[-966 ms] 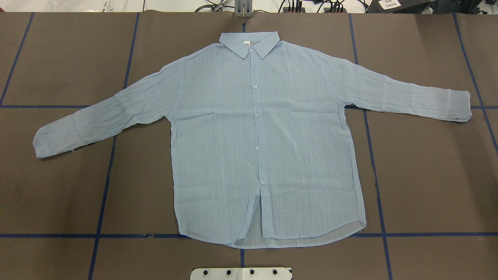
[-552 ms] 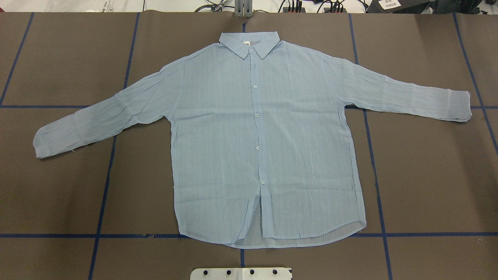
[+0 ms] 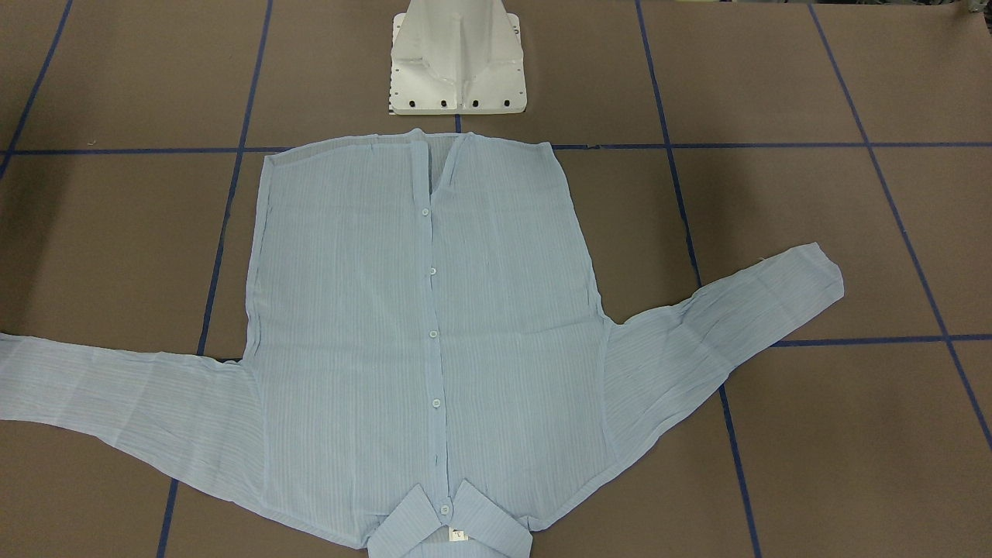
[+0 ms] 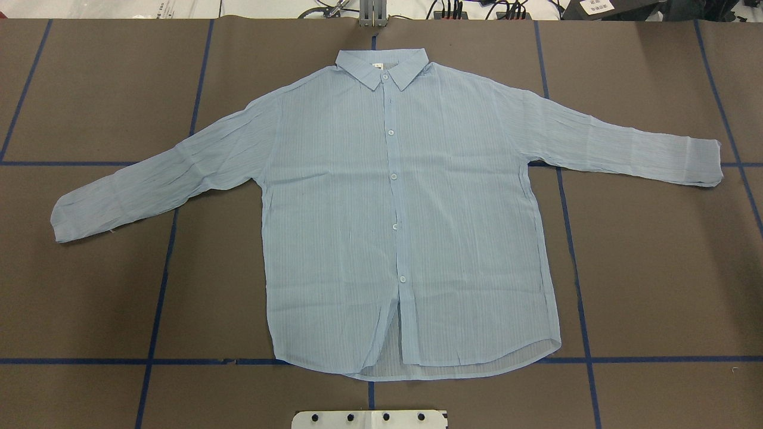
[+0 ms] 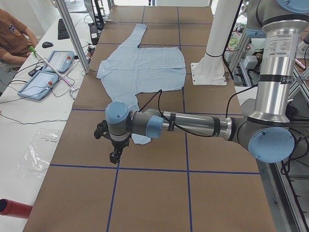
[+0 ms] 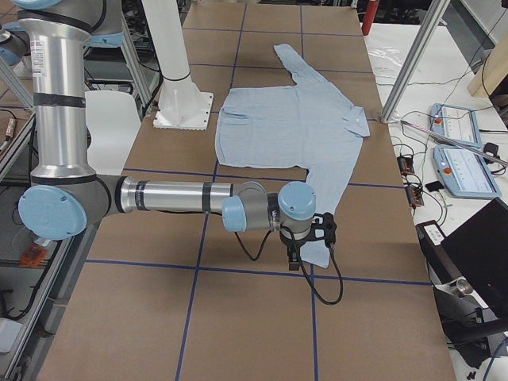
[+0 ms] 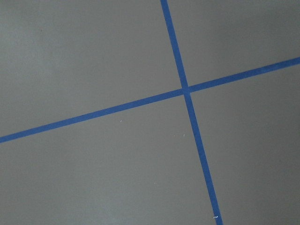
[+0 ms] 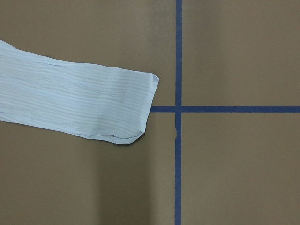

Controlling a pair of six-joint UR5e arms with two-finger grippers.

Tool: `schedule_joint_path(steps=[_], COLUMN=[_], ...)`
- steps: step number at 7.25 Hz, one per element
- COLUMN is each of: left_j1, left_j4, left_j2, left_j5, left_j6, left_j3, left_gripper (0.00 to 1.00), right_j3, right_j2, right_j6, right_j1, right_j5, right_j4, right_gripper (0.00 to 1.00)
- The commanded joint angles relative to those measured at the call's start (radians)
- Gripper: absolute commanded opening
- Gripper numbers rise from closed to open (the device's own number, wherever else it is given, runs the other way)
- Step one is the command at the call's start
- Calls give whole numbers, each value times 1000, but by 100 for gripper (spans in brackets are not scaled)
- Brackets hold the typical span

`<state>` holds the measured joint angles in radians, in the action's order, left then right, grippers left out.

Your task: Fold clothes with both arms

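as far as the two downward views reach, there is one pale-blue shirt [image 4: 334, 226], spread flat and face up on the brown surface [image 4: 89, 89], collar away from the robot, hem near the single white pedestal [image 3: 457, 70]. it has two sleeves stretched outward and five white buttons down the closed front, with the hem parted below the lowest one. blue tape lines [image 4: 158, 286] cross the surface in a grid and run under the cloth.

neither of those views shows an arm. the side views show both: the left arm [image 5: 193, 123] reaches low over the surface, its wrist standing in front of the near sleeve's end, and the right arm [image 6: 175, 196] does the same at the other sleeve. the left tool [image 5: 115, 155] and the right tool [image 6: 294, 258] point down above the surface; whether either is spread or closed i cannot tell, and nothing shows in their grasp.

the right wrist view shows a cuff [image 8: 131, 108] lying flat just beside a tape crossing; the left wrist view shows only bare surface and a tape crossing [image 7: 185, 89]. on a white side surface lie two screen units [image 5: 58, 60] [image 5: 38, 83], with a seated person [image 5: 12, 36] nearby.
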<state>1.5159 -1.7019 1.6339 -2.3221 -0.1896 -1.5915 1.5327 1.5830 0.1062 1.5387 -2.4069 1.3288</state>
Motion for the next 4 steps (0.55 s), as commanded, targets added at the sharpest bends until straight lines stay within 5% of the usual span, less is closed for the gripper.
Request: schedule_joint_path(steps=[1,4], left_j1=[-20,-22], left_j4=[-94,-139], left_j2=[17,37], left_j5=[-52,-52], left_j6=[4,6], left_j3=[38,65], left_gripper=[99,99], right_j3=[-272,-325], right_j2=[-61,-156], right_j6=[128,270], right_j1=[-93,-230], right_j5=[8,74], right_j4=[-385,-416], right_gripper=[100,100])
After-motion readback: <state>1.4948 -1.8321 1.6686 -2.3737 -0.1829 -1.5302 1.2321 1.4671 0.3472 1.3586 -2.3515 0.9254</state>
